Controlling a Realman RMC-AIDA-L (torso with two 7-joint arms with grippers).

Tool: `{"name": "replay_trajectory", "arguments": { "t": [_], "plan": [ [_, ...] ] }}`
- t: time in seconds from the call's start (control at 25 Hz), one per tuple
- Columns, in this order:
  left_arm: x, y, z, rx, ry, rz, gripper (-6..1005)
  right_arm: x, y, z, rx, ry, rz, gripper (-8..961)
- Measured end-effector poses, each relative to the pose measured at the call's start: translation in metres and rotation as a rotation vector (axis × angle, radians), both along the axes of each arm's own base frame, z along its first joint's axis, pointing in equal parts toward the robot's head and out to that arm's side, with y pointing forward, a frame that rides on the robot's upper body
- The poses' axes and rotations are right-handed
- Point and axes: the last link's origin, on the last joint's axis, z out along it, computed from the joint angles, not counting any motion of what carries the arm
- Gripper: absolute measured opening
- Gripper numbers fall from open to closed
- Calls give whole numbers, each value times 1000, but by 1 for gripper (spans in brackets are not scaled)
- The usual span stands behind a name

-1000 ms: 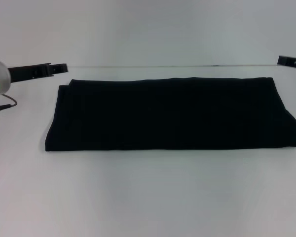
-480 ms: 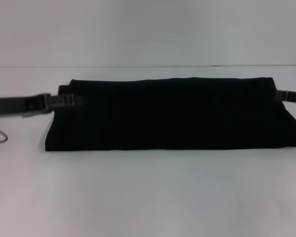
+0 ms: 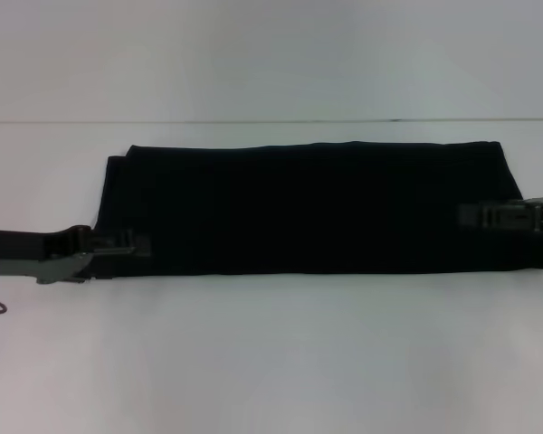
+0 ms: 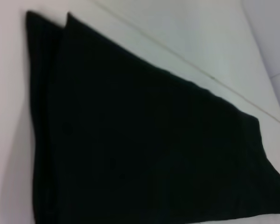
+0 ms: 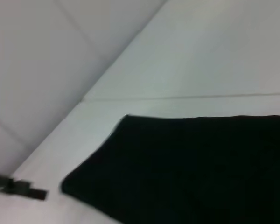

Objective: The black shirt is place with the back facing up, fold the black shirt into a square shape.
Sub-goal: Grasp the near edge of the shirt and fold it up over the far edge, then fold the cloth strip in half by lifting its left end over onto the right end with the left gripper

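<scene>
The plain matte-black fabric shirt (image 3: pixel 317 208) lies as a long folded band across the white table (image 3: pixel 271 362). The left gripper (image 3: pixel 118 249) and right gripper (image 3: pixel 489 215) flank its ends, probably for the final fold; whether either is clenched, I cannot tell.

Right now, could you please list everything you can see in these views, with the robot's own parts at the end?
black shirt: one, black, folded into a long band lying flat across the middle of the table, its long side running from the robot's left to its right.
table: one, white, under the shirt and reaching back to the wall.
wall: one, pale grey-white, behind the table's far edge.
left end effector: one, dark grey, at the shirt's near left corner.
right end effector: one, dark grey, over the shirt's right end, about midway between its front and back edges.
</scene>
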Motion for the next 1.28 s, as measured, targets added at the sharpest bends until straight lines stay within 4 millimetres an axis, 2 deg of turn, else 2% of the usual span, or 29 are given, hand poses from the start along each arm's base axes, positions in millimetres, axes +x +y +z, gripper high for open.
{"name": "replay_trajectory", "arguments": {
  "t": [0.16, 0.52, 0.84, 1.28],
  "plan": [
    [1, -1, 1, -20, -26, 58, 918, -14, -1, -1, -29, 19, 90, 688],
    [5, 2, -14, -75, -116, 223, 918, -32, 13, 6, 30, 10, 187, 834],
    [-7, 1, -24, -42, -264, 480, 917, -43, 23, 11, 93, 6, 216, 931],
    [-24, 1, -24, 16, -294, 654, 917, -47, 22, 13, 101, 17, 267, 931]
  ]
}}
